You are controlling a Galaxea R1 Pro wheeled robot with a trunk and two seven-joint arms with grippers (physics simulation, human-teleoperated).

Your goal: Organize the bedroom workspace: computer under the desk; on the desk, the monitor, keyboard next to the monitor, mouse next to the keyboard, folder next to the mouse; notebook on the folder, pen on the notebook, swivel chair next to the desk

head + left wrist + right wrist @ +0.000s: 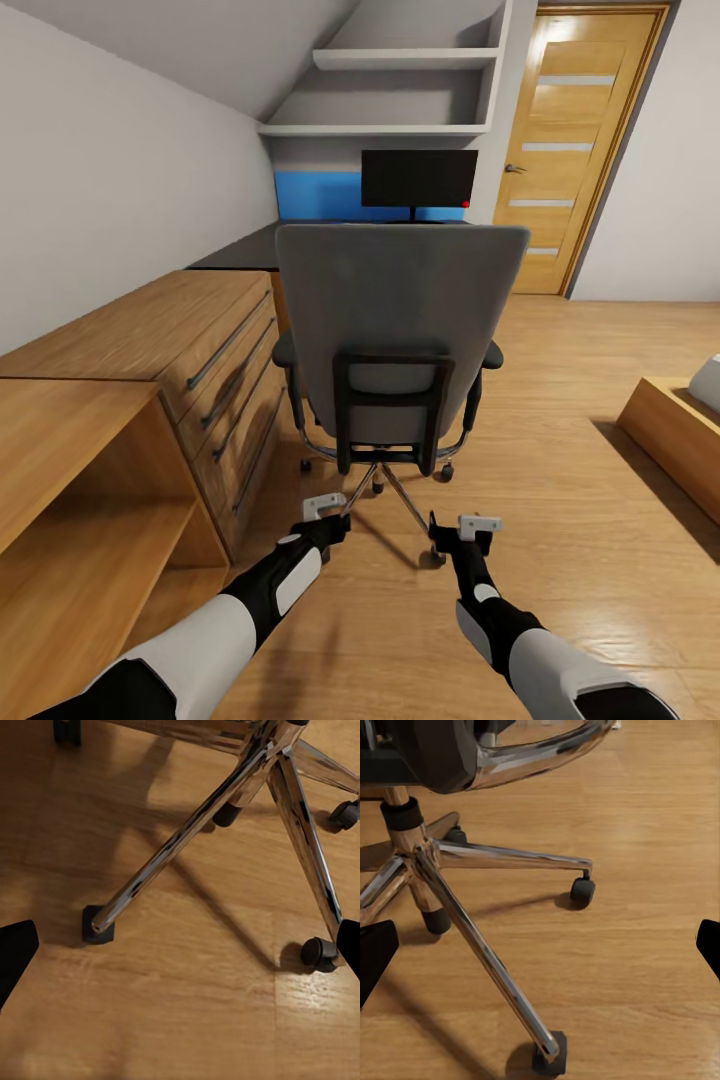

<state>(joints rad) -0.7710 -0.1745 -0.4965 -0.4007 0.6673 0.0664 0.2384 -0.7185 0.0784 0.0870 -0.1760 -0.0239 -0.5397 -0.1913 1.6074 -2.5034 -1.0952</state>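
Facing the back of the swivel chair (400,330), dead ahead at 12 o'clock, between the robot and the desk (240,250). Backrest square-on, seat turned toward the monitor (418,180), which stands on the desk at 12 o'clock beyond the chair. Nothing of the seat's top visible past the backrest, so no telling whether a folder lies there.

Both arms low, pointing at the chrome star base. Left gripper (325,510) at about 11 o'clock, fingers spread and empty, floor and several chrome spokes showing between the dark tips in the left wrist view. Right gripper (478,527) at about 1 o'clock, likewise released and holding nothing.

Chair roughly centred between the two, the left perhaps a touch nearer. Wooden drawer chest (190,350) at 10 o'clock, crowding the left side; likely easier reach round the chair from the right.
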